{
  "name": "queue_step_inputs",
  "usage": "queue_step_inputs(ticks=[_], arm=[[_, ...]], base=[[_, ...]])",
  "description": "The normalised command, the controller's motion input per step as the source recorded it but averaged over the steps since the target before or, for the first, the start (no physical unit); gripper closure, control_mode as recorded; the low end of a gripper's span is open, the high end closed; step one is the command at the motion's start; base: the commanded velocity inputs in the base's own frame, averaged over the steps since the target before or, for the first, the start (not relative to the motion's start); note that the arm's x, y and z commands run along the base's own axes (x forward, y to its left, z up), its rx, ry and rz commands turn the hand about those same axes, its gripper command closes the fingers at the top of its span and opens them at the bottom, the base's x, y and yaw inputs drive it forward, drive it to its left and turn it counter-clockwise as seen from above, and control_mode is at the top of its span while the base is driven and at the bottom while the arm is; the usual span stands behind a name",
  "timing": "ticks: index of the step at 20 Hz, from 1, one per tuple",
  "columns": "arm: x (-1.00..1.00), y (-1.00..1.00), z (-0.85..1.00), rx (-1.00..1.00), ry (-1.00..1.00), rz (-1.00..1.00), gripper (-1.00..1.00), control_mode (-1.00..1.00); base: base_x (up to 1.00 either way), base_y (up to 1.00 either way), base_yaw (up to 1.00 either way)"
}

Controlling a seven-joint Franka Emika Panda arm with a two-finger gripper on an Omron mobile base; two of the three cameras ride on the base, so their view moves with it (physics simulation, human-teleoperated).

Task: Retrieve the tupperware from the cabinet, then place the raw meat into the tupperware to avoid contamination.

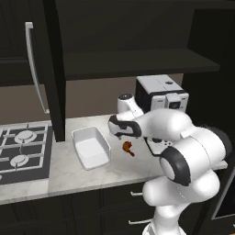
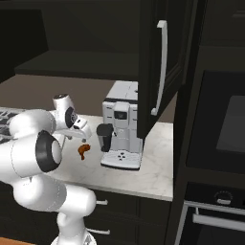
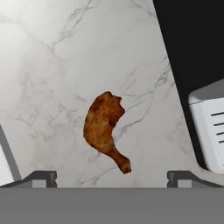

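Note:
The raw meat (image 3: 105, 127), a small reddish-brown drumstick, lies on the marble counter (image 3: 52, 65), thin end toward the fingertips. My gripper (image 3: 111, 179) hovers straight above it, open, its fingertips (image 3: 41, 178) wide apart with nothing between them. From the base, the gripper (image 1: 123, 136) points down just over the meat (image 1: 128, 147). The white tupperware (image 1: 92, 147) sits on the counter just left of the meat, empty, and its corner (image 3: 4, 162) edges into the hand view. The cabinet (image 1: 133, 62) stands open above, its shelf dark. In the right base view the meat (image 2: 83, 151) lies under the gripper (image 2: 79, 137).
A white coffee machine (image 2: 122, 127) stands close to the right of the meat. The open cabinet door (image 1: 43, 69) hangs over the counter's left part, beside the gas hob (image 1: 23, 151). Another open door (image 2: 160, 67) hangs above the machine. An oven column (image 2: 220, 134) closes the right.

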Motion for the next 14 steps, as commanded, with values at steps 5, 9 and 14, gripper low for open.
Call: queue_step_inputs(ticks=[5, 9, 14], arm=[[0.25, 0.00, -0.31, 0.07, 0.00, 0.00, -1.00, -1.00], [0.21, -0.02, -0.34, 0.04, 0.00, 0.00, -1.00, -1.00], [0.15, 0.00, -0.29, 0.00, 0.00, 0.00, -1.00, -1.00]], base=[[0.00, 0.00, 0.00], [0.00, 0.00, 0.00], [0.00, 0.00, 0.00]])
